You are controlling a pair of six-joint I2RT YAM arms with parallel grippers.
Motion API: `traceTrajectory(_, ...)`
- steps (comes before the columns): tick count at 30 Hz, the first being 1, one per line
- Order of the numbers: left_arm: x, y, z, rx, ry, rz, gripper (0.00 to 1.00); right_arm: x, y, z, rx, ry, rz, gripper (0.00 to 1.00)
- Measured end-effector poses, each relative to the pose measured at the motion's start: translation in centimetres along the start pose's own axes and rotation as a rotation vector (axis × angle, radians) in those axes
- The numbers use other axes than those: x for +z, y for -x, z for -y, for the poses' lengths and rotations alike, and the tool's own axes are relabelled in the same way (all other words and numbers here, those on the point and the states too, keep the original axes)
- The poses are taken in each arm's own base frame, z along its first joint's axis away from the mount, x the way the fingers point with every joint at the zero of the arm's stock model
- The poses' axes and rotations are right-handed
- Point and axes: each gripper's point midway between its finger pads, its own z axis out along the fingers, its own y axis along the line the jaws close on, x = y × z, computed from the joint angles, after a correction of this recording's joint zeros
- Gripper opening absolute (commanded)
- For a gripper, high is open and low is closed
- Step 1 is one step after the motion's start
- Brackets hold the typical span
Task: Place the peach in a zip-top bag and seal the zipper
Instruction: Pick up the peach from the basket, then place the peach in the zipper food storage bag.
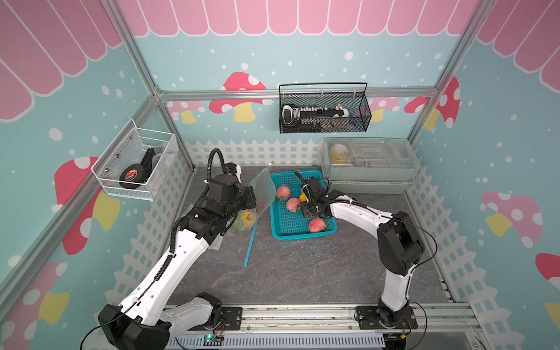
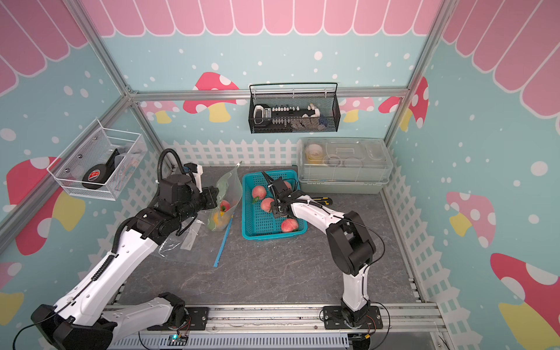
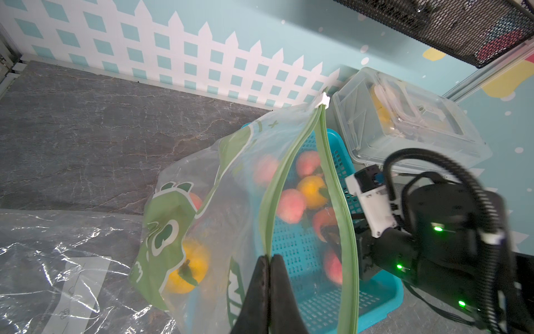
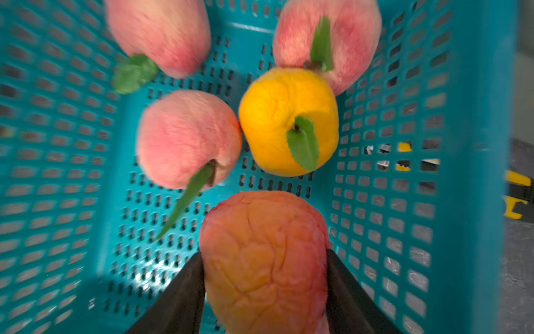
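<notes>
Right claw [image 4: 264, 254]: down inside the basket [image 4: 476, 115], its black fingers [image 4: 185, 292] pressed against opposite sides of a peach [image 4: 265, 277], clamped on it.
Peach: orange-red with wrinkled skin, between the fingers, in the basket. I cannot tell whether it rests on the floor or is raised.
Next to it: a yellow fruit [image 4: 289, 121] with a green leaf lies just beyond. A pink peach [image 4: 189, 138] touches the yellow fruit's side, and two more pink peaches [image 4: 161, 31] [image 4: 346, 37] lie further off.
Basket: teal, perforated, sitting on the table [image 1: 303, 272]. A top view shows a further pink peach [image 1: 317, 225] near its front corner.
Left claw [image 3: 270, 258]: fingers [image 3: 257, 289] together, pinching one green zipper strip [image 3: 289, 173] of the bag [image 3: 219, 202].
Bag: clear with green print, held upright beside the basket on the left arm's side, seen in both top views [image 1: 263, 194] [image 2: 230, 188].
Bag mouth: open. The two strips bow apart and meet at the white slider [image 3: 326, 100] at the far end.
Bag contents: a yellow fruit [image 3: 187, 266] and a reddish one [image 2: 225, 205] at the bottom.
Table nearby: a crinkled clear plastic sheet [image 3: 57, 260] lies by the left arm, and a thin blue strip [image 1: 251, 245] lies in front of the bag.
Behind the basket: a clear lidded box [image 1: 368, 163] against the back fence.
</notes>
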Motion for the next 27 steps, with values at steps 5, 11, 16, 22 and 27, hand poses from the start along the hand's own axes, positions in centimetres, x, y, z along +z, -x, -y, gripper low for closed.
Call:
traceTrajectory(5, 0.0, 0.0, 0.0, 0.000, -0.001, 0.000, 0.00, -5.9, 4.7, -2.0, 0.022, 0.162, 0.208, 0.61)
traceTrajectory(11, 0.0, 0.0, 0.0, 0.000, -0.001, 0.001, 0.00, -10.4, 7.5, -4.6, 0.015, 0.349, 0.361, 0.61)
traceTrajectory(16, 0.0, 0.0, 0.0, 0.000, -0.001, 0.001, 0.00, -13.1, 9.2, -7.0, -0.016, 0.507, 0.445, 0.61)
traceTrajectory(22, 0.0, 0.0, 0.0, 0.000, -0.001, 0.001, 0.00, -15.7, 10.4, -9.5, -0.052, 0.670, 0.517, 0.61)
traceTrajectory(27, 0.0, 0.0, 0.0, 0.000, -0.002, 0.001, 0.00, -17.3, 10.5, -11.1, -0.087, 0.761, 0.546, 0.61)
